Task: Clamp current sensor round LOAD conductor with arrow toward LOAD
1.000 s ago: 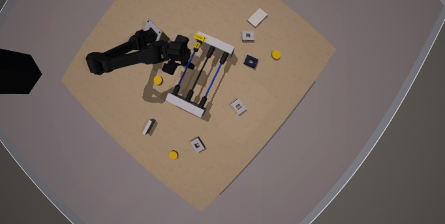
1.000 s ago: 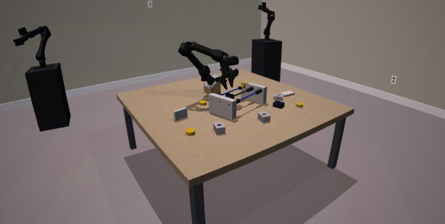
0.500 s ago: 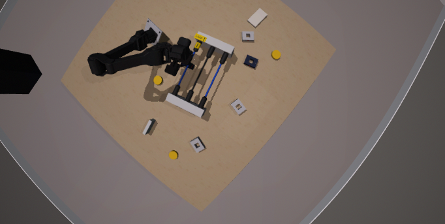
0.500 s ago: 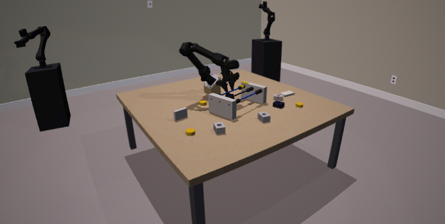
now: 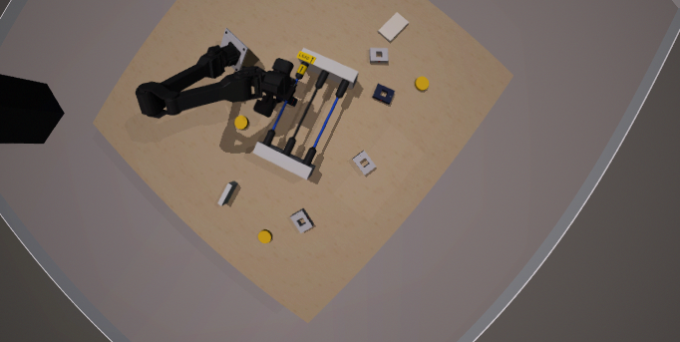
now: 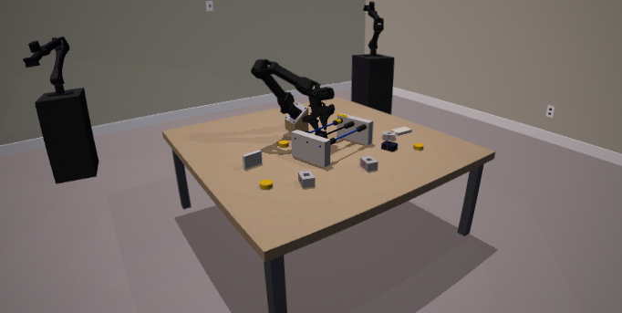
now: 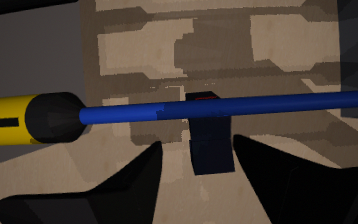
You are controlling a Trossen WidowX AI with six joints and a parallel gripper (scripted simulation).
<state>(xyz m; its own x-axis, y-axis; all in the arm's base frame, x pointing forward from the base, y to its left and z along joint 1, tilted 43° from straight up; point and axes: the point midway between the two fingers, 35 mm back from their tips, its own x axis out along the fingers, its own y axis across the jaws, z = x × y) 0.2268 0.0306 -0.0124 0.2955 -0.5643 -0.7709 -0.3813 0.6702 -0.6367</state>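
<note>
The blue LOAD conductor (image 5: 279, 115) (image 7: 290, 103) runs beside the yellow LOAD marker (image 5: 306, 57) (image 6: 342, 115); its yellow sleeve (image 5: 302, 69) (image 7: 0, 121) bears an arrow. The dark navy sensor (image 7: 212, 156) is at this conductor in the wrist view, which crosses in front of its upper part. A small red mark shows on it; its arrow and whether its jaw is latched cannot be seen. My gripper (image 7: 197, 143) is open, partly closed in, with one fingertip on each side of the sensor and a gap on the left. In the top and exterior views the arm hides the sensor.
White end blocks (image 5: 330, 66) (image 5: 283, 161) hold the conductors; a black conductor (image 5: 305, 114) and another blue one (image 5: 325, 125) run alongside. Yellow discs (image 5: 241, 122) (image 5: 422, 84), a dark block (image 5: 377, 91), several grey blocks and an upright plate (image 5: 225, 194) stand around them.
</note>
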